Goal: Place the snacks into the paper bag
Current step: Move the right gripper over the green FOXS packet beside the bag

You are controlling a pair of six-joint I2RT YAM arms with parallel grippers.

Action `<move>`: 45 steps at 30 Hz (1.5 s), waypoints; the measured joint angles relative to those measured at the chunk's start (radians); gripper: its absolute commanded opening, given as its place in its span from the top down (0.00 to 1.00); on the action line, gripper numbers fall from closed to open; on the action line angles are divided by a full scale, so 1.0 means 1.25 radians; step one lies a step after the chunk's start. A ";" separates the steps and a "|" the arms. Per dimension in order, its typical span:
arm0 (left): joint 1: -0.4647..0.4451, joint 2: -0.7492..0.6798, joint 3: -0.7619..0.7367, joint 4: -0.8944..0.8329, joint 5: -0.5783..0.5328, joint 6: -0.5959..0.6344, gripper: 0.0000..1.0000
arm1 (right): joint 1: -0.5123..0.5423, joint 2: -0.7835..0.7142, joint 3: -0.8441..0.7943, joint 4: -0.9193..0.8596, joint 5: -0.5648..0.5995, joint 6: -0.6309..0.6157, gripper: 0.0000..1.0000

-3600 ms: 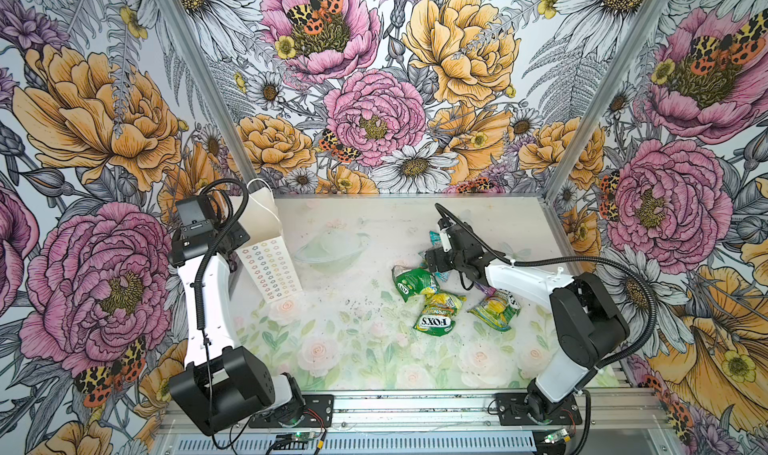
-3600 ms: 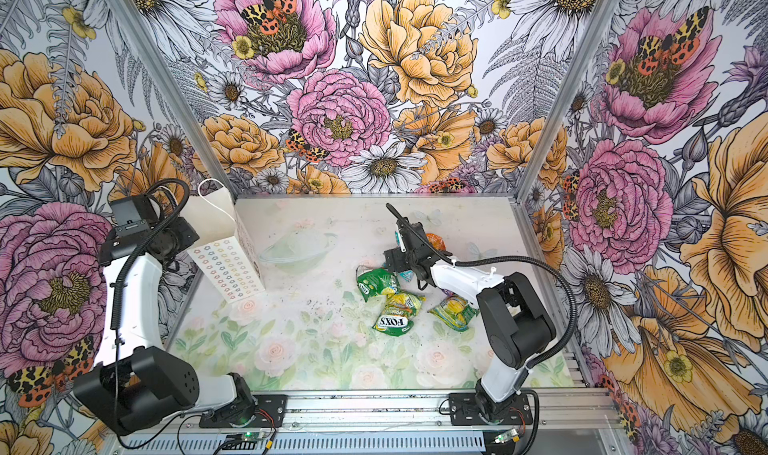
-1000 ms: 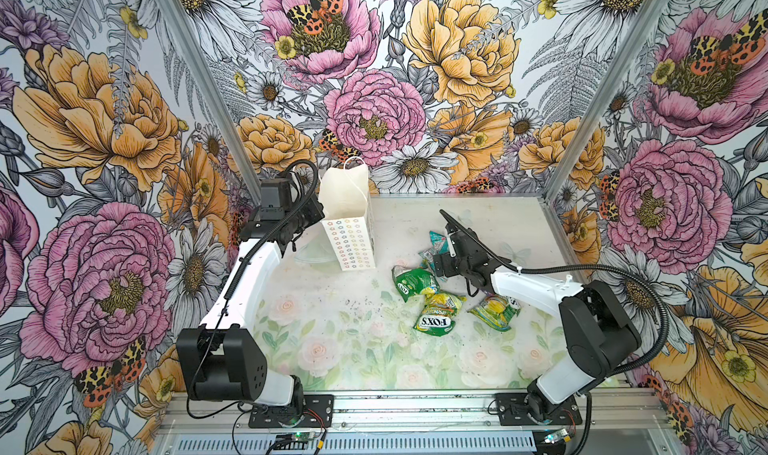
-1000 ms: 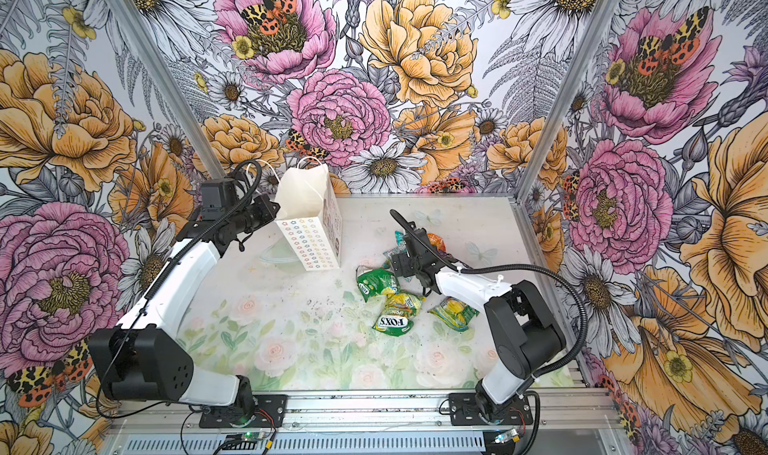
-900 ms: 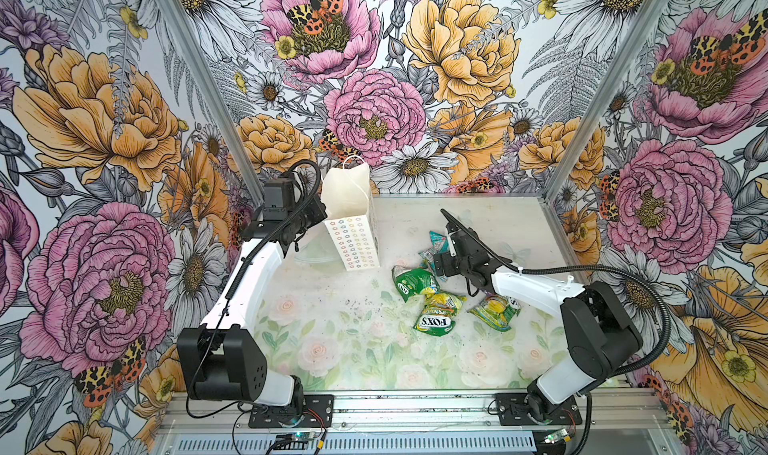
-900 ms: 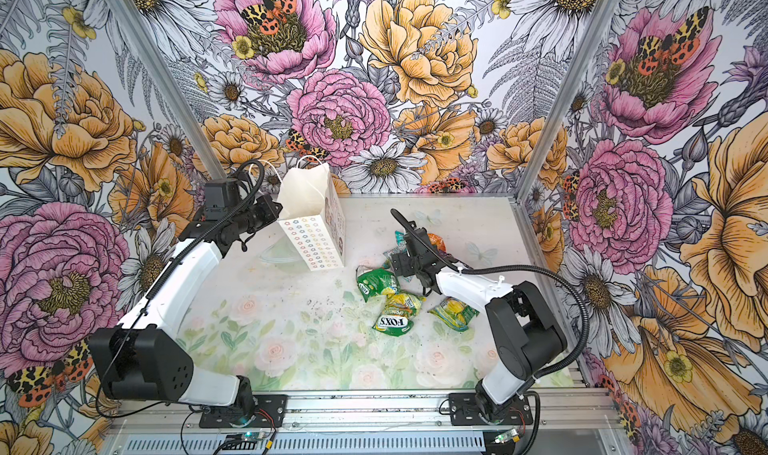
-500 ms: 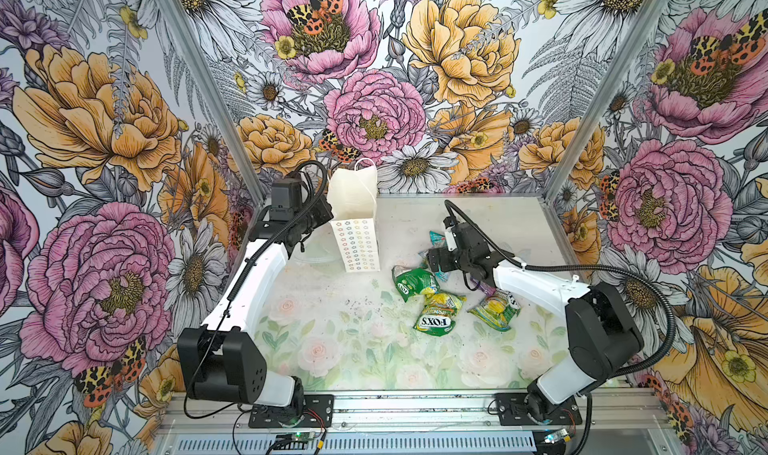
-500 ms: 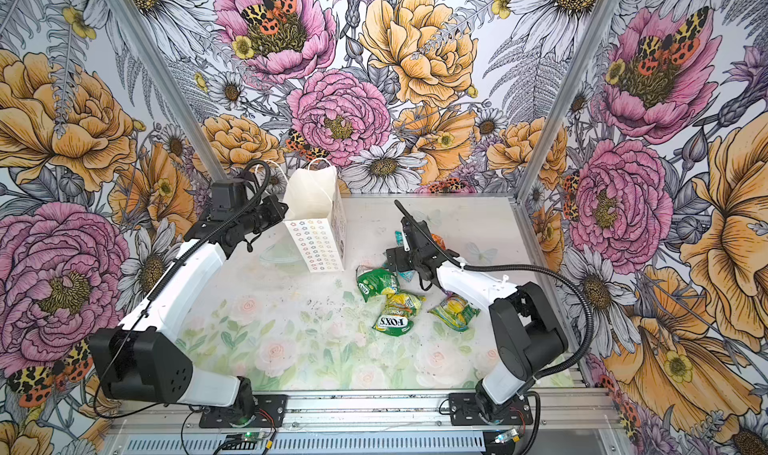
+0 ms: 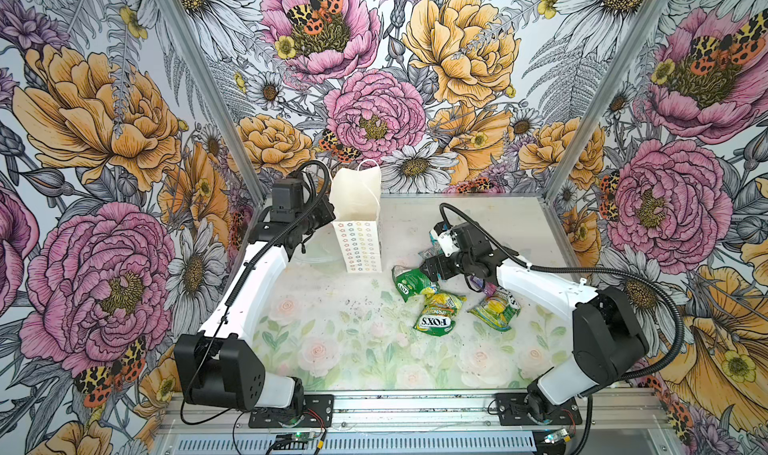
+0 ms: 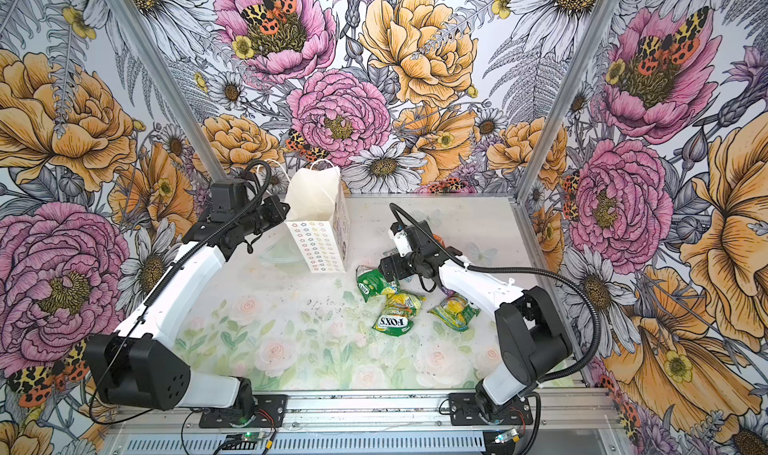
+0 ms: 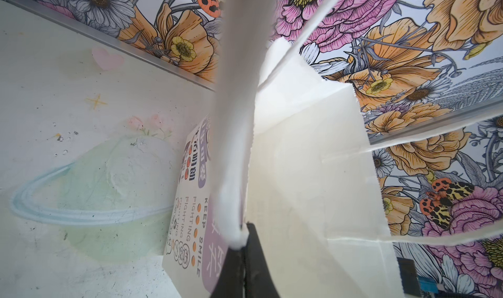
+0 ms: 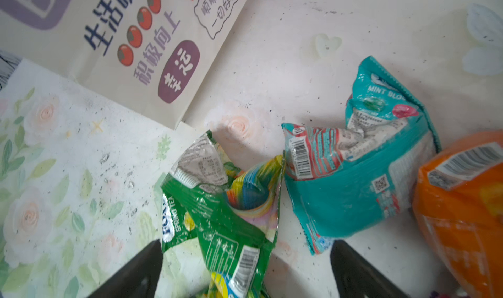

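Paper bag (image 9: 360,241) pinched, L claw (image 11: 244,228); R claw (image 12: 246,246) wide, low.

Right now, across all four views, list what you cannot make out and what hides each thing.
1. Floor of the paper bag: in both top views its own walls hide it, so the contents are unknown.
2. The purple snack: in both top views, mostly under the right arm.
3. The teal snack: in both top views, mostly behind the right wrist camera.
4. The orange snack: in the right wrist view, cut off by the picture's edge.
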 measured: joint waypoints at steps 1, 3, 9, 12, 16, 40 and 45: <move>-0.001 0.000 0.000 -0.001 -0.002 0.000 1.00 | 0.000 -0.012 0.000 -0.009 0.001 -0.014 0.02; -0.006 0.000 0.000 -0.004 -0.007 0.000 1.00 | 0.000 -0.042 -0.008 -0.017 0.005 -0.042 0.01; -0.030 0.000 0.000 -0.015 -0.018 -0.015 1.00 | 0.000 -0.103 -0.039 -0.027 0.031 -0.093 0.01; -0.042 0.000 0.000 -0.015 -0.020 -0.021 1.00 | -0.002 -0.107 -0.054 -0.030 0.045 -0.113 0.01; -0.052 -0.001 0.000 -0.015 -0.020 -0.021 1.00 | -0.004 -0.104 -0.059 -0.038 0.078 -0.117 0.00; -0.057 -0.029 -0.036 -0.022 -0.027 -0.021 1.00 | -0.008 0.030 0.006 -0.022 -0.083 -0.449 0.07; -0.057 -0.029 -0.036 -0.022 -0.026 -0.021 1.00 | -0.004 0.073 0.056 -0.022 -0.114 -0.511 0.07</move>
